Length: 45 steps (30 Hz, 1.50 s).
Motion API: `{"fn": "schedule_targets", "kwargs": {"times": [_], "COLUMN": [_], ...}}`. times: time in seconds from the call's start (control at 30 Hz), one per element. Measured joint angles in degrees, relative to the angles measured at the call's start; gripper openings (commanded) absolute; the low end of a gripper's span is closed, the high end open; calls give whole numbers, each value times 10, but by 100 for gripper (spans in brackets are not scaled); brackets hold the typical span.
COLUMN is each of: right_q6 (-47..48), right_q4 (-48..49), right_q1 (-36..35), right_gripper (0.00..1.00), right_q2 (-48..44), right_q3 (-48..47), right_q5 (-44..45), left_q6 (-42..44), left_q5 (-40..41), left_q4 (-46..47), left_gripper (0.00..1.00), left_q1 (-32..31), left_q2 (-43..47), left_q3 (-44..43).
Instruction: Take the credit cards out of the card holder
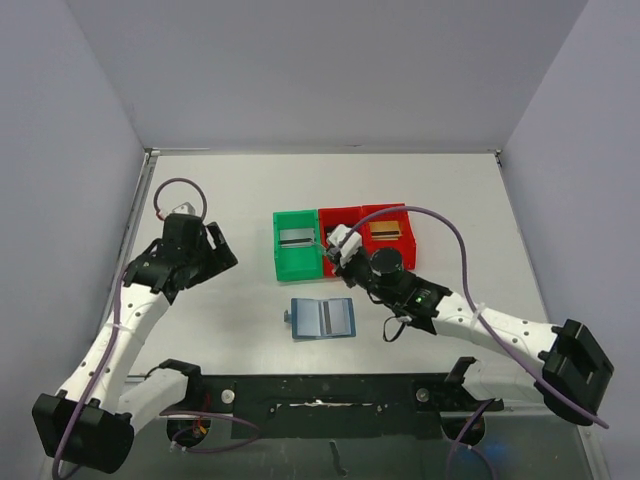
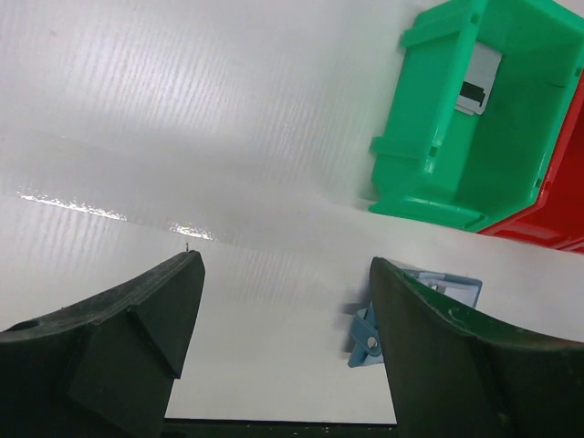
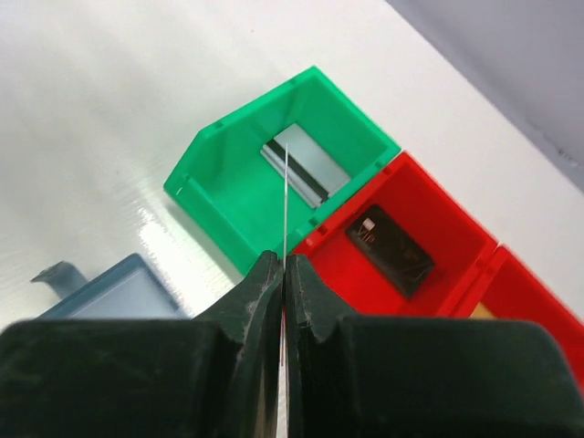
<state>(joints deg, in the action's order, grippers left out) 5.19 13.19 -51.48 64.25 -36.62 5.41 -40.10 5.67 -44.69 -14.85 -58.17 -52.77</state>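
Lavender-grey walls enclose a white worktop on three sides; the left wrist view shows faint ribbing and glare streaks on its surface. The left arm reaches toward the left half and the right arm toward the centre.

Three open bins stand touching in a row: a green bin on the left, a middle red bin, and an end red bin on the right.

The card holder, blue, lies opened flat on the worktop just nearer the arm bases than the bins, between the two arms, and nothing touches it.

The left end effector is spread, with only bare worktop between its fingers. It sits well left of the green bin. The right end effector is pressed together over the middle red bin, pinching a thin card seen edge-on.

A grey striped card lies in the green bin and a tan card in the end red bin.

Only the right wrist view shows the dark card in the middle red bin, which the end effector covers from above. Only the top view shows the tan card's face. The left wrist view shows just one corner of the card holder beside its finger.
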Motion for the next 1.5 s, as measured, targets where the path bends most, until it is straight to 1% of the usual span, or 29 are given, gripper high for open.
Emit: {"fn": "schedule_targets", "kwargs": {"times": [0.2, 0.4, 0.47, 0.73, 1.13, 1.5], "right_q6": [97, 162, 182, 247, 325, 395], "right_q4": [-7, -45, -59, -115, -167, -188], "right_q1": [1, 7, 9, 21, 27, 43], "right_gripper": [0, 0, 0, 0, 0, 0], "right_q2": [99, 204, 232, 312, 423, 498], "right_q3": [-91, -188, -212, -282, -384, -435], "right_q5": [-11, -36, -42, -55, -54, -35], "left_q6": [31, 30, 28, 26, 26, 27], "left_q5": [30, 43, 51, 74, 76, 76], "left_q4": [-6, 6, 4, 14, 16, 18], "left_gripper": [73, 74, 74, 74, 75, 75], "left_q1": [2, 3, 3, 3, 3, 16], "left_q2": [44, 93, 98, 147, 151, 153], "left_q3": [2, 68, 75, 75, 75, 75]}}
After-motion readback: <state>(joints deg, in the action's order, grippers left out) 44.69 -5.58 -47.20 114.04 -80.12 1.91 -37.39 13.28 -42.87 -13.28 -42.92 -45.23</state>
